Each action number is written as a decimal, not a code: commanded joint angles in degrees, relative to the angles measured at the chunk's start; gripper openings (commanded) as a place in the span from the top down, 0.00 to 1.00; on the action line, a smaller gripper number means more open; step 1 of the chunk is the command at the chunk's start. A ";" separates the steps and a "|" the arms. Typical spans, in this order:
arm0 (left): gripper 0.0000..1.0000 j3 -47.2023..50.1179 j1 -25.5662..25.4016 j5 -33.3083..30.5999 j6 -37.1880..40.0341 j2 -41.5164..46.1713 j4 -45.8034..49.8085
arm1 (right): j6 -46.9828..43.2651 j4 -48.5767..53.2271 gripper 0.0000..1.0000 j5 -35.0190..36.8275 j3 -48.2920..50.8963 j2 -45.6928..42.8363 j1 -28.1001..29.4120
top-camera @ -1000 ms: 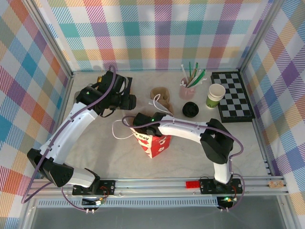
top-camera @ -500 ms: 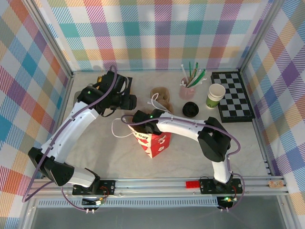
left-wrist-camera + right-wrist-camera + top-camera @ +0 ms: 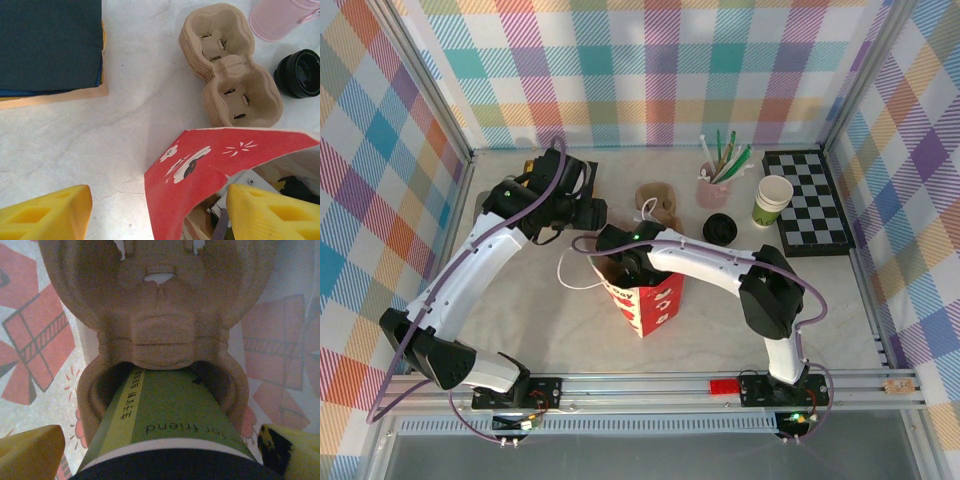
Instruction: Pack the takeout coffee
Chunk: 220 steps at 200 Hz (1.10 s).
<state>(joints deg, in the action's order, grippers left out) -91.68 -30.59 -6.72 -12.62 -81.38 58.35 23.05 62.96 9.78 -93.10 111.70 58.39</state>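
Observation:
The takeout coffee [image 3: 170,415], a green-banded cup with a black lid, stands in one well of a brown pulp carrier [image 3: 160,305] inside the red bag [image 3: 655,300]. My right gripper [image 3: 162,455] reaches down into the bag and is open, one yellow fingertip [image 3: 30,450] on either side of the cup's lid. My left gripper [image 3: 160,215] is open just behind the bag, hovering high and holding nothing.
Spare pulp carriers [image 3: 660,200] lie behind the bag, with a loose black lid [image 3: 719,229] to their right. A pink cup of straws [image 3: 713,185], a lidless green-banded cup [image 3: 772,202] and a checkerboard [image 3: 807,200] sit at back right. A dark blue stack [image 3: 50,45] lies at back left.
My right wrist has shifted a little toward the back over the bag's mouth, and the bag has been nudged slightly. The left arm has hardly moved.

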 commanded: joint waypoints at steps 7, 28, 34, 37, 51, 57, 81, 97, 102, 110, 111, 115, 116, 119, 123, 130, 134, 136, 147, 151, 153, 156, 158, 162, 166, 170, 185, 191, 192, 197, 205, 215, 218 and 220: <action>0.29 -1.08 -0.09 -0.44 0.23 0.35 0.36 | -0.48 3.63 0.01 -0.38 -2.07 -1.37 -0.39; 0.28 -1.73 -0.09 -0.74 0.23 0.52 0.84 | -0.58 5.09 0.01 -0.29 -3.69 -1.57 -0.46; 0.28 -1.98 -0.09 -0.66 0.23 0.52 0.97 | -0.56 5.54 0.01 -0.21 -4.26 -1.57 -0.46; 0.28 -2.12 -0.09 -0.71 0.23 0.57 1.02 | -0.55 5.92 0.01 -0.08 -4.59 -1.57 -0.47; 0.28 -2.61 -0.09 -0.80 0.27 0.70 1.45 | -0.48 7.12 0.01 0.40 -6.04 -1.74 -0.45; 0.28 -2.79 -0.09 -0.84 0.31 0.78 1.57 | -0.47 7.53 0.01 0.58 -6.70 -1.83 -0.45; 0.28 -2.93 -0.09 -0.99 0.27 1.39 1.59 | -0.55 9.53 0.01 1.19 -9.12 -2.09 -0.47; 0.28 -3.12 -0.07 -1.10 0.32 1.41 1.67 | -0.65 10.79 0.01 1.29 -10.46 -2.10 -0.40; 0.28 -3.21 -0.08 -1.03 0.32 1.38 1.75 | -0.64 11.06 0.01 1.34 -10.80 -2.19 -0.44; 0.28 -3.31 -0.09 -1.05 0.32 1.24 1.79 | -0.69 11.44 0.01 1.46 -11.23 -2.25 -0.47; 0.28 -3.32 -0.09 -1.03 0.32 1.23 1.83 | -0.66 11.46 0.01 1.51 -11.27 -2.27 -0.43; 0.28 -3.30 -0.09 -1.01 0.32 1.23 1.84 | -0.72 11.58 0.01 1.55 -11.44 -2.32 -0.41; 0.28 -3.31 -0.09 -1.01 0.32 1.23 1.85 | -0.68 11.62 0.01 1.56 -11.51 -2.34 -0.40; 0.28 -3.41 -0.09 -0.94 0.31 1.23 1.86 | -0.64 11.72 0.01 1.60 -11.64 -2.36 -0.43; 0.27 -3.39 -0.09 -0.93 0.25 1.23 1.90 | -0.66 11.87 0.01 1.71 -11.79 -2.42 -0.44; 0.27 -3.44 -0.09 -0.98 0.30 1.23 2.00 | -0.64 12.01 0.01 1.81 -12.05 -2.53 -0.39; 0.28 -3.54 -0.09 -0.97 0.32 1.22 2.02 | -0.68 12.17 0.01 1.82 -12.22 -2.54 -0.43; 0.27 -3.58 -0.09 -0.94 0.32 1.20 2.03 | -0.71 12.25 0.01 1.82 -12.33 -2.54 -0.46; 0.27 -3.81 -0.09 -1.09 0.24 1.23 2.12 | -0.76 12.70 0.01 1.98 -12.85 -2.63 -0.46; 0.27 -3.86 -0.09 -1.12 0.27 1.23 2.19 | -0.81 12.86 0.01 2.00 -13.03 -2.71 -0.44; 0.27 -3.92 -0.09 -1.17 0.31 1.23 2.20 | -0.81 12.93 0.01 2.06 -13.13 -2.71 -0.44; 0.27 -4.01 -0.09 -1.18 0.32 1.22 2.16 | -0.81 13.04 0.01 2.08 -13.27 -2.72 -0.46; 0.27 -4.03 -0.09 -1.19 0.32 1.23 2.26 | -0.81 13.08 0.01 2.08 -13.36 -2.76 -0.40; 0.27 -4.10 -0.09 -1.16 0.32 1.23 2.30 | -0.83 13.28 0.01 2.08 -13.56 -2.80 -0.40; 0.27 -4.19 -0.09 -1.19 0.32 1.23 2.38 | -0.83 13.45 0.01 2.17 -13.73 -2.80 -0.44; 0.27 -4.25 -0.09 -1.20 0.32 1.18 2.38 | -0.91 13.57 0.01 2.22 -13.92 -2.80 -0.44; 0.26 -4.54 -0.09 -1.19 0.27 1.09 2.54 | -0.92 14.15 0.01 2.42 -14.58 -2.98 -0.43; 0.26 -4.63 -0.09 -1.19 0.23 1.06 2.60 | -0.86 14.41 0.01 2.52 -14.80 -3.11 -0.45; 0.26 -4.64 -0.09 -1.19 0.23 1.05 2.63 | -0.88 14.44 0.01 2.52 -14.82 -3.09 -0.46; 0.26 -4.65 -0.09 -1.19 0.27 1.05 2.60 | -0.81 14.55 0.01 2.60 -14.99 -3.22 -0.41; 0.25 -4.65 -0.09 -1.21 0.24 1.05 2.65 | -0.75 14.81 0.01 2.63 -15.18 -3.39 -0.39; 0.25 -4.74 -0.09 -1.20 0.23 1.10 2.74 | -0.78 15.08 0.01 2.70 -15.52 -3.46 -0.47; 0.25 -4.71 -0.09 -1.20 0.25 1.13 2.74 | -0.74 15.21 0.01 2.70 -15.61 -3.57 -0.42; 0.25 -4.73 -0.09 -1.19 0.26 1.14 2.74 | -0.73 15.29 0.01 2.77 -15.73 -3.59 -0.41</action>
<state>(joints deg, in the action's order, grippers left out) -94.78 -30.52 -8.05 -12.62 -81.25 59.02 23.00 75.79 11.51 -106.39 111.04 58.39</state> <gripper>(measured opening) 0.747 0.990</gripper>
